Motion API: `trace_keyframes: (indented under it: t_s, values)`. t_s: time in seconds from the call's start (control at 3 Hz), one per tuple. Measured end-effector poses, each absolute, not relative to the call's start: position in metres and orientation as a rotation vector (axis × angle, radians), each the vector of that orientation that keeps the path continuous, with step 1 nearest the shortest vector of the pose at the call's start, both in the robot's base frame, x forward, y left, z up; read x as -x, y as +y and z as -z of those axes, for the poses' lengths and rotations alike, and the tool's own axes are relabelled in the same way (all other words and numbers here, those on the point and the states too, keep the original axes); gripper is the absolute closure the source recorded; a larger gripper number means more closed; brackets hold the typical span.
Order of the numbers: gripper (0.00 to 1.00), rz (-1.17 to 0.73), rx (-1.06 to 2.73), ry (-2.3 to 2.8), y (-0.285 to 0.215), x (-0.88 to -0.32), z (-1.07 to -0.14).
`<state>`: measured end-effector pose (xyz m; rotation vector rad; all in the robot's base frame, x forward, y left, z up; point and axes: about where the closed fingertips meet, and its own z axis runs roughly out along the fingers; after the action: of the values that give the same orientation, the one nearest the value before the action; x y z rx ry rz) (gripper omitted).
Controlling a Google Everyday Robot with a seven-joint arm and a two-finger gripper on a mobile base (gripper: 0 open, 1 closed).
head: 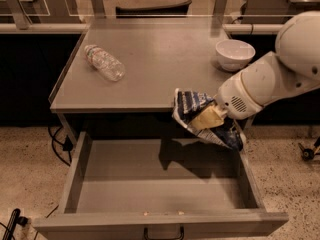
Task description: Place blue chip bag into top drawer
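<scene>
The blue chip bag (192,109), crumpled dark-blue foil with white lettering, hangs in the air past the table's front edge, above the right part of the open top drawer (155,176). My gripper (207,118) comes in from the right and is shut on the bag, its pale fingers (205,116) clamped across the bag's middle. The drawer is pulled fully out below the table, its grey inside bare, a dark handle (163,232) at the front's centre.
A clear plastic water bottle (104,62) lies on the grey table (150,59) at the left. A white bowl (234,53) stands at the table's right back. My white arm (280,69) spans the right side. Cables (57,139) lie on the floor at left.
</scene>
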<state>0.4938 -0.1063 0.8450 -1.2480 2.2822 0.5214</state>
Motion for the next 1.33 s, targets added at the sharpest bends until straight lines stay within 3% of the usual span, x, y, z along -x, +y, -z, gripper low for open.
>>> trace_keyframes:
  t_s: [0.67, 1.33]
  values:
    - [1.00, -0.668, 1.247, 2.347, -0.064, -0.456, -0.761]
    - [1.00, -0.687, 1.179, 2.453, -0.040, -0.461, -0.664]
